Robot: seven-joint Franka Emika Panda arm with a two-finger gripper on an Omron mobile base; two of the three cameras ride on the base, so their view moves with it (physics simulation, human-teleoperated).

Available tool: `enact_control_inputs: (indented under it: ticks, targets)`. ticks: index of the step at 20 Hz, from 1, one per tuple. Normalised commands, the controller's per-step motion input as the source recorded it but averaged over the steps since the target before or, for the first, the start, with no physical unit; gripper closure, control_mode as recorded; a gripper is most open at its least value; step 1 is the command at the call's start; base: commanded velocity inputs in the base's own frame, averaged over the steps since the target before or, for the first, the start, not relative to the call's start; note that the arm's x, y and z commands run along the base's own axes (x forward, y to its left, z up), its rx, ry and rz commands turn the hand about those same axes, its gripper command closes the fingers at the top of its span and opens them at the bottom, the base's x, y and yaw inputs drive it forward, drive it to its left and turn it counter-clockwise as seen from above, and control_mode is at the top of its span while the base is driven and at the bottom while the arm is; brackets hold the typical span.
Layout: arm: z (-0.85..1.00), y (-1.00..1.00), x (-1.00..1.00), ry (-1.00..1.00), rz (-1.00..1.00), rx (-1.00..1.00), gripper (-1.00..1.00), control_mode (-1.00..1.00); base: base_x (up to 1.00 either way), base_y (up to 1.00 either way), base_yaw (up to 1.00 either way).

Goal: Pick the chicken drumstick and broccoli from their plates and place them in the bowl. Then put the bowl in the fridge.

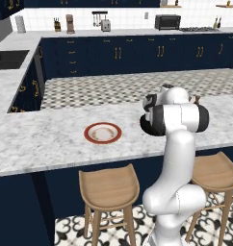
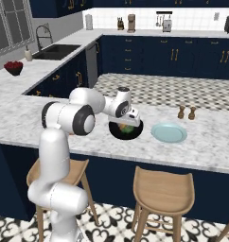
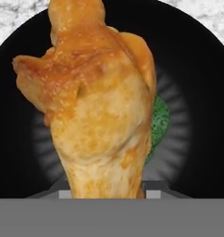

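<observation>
Drumstick in my grip, over the bowl

My fingers (image 3: 148, 195) clamp the chicken drumstick (image 3: 97, 106) above the black bowl (image 2: 126, 129), where the broccoli (image 3: 158, 121) lies; the blue-green plate (image 2: 169, 133) sits just beside it, the red-rimmed plate (image 1: 103, 133) near the counter's front edge.

The white arm rises from the base, folds at its dark elbow and reaches forward. Its wrist turns down, the end effector (image 2: 127, 124) pointing downward, its jaws closed around a chicken drumstick (image 3: 100, 106).
</observation>
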Motion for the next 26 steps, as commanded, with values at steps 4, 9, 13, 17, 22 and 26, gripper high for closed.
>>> enact_control_inputs:
  ticks: [4,9,13,17,22,26]
  targets:
    - [0.0,0.0,0.0,0.0,0.0,0.0,-1.0,-1.0,0.0,0.0,0.0]
    - [0.01,0.0,-0.13,-0.01,0.0,0.0,-1.0,-1.0,0.0,0.0,0.0]
    - [0.25,-0.01,-0.37,-0.14,0.0,0.0,-1.0,-1.0,0.0,0.0,0.0]
    - [0.2,0.09,-0.41,-0.14,0.0,-0.05,-1.0,-1.0,0.0,0.0,0.0]
    - [0.0,0.04,-0.16,-0.01,-0.03,-0.02,-1.0,-1.0,0.0,0.0,0.0]
    - [0.0,-0.31,-0.14,0.01,-0.36,0.02,-1.0,-1.0,0.0,0.0,0.0]
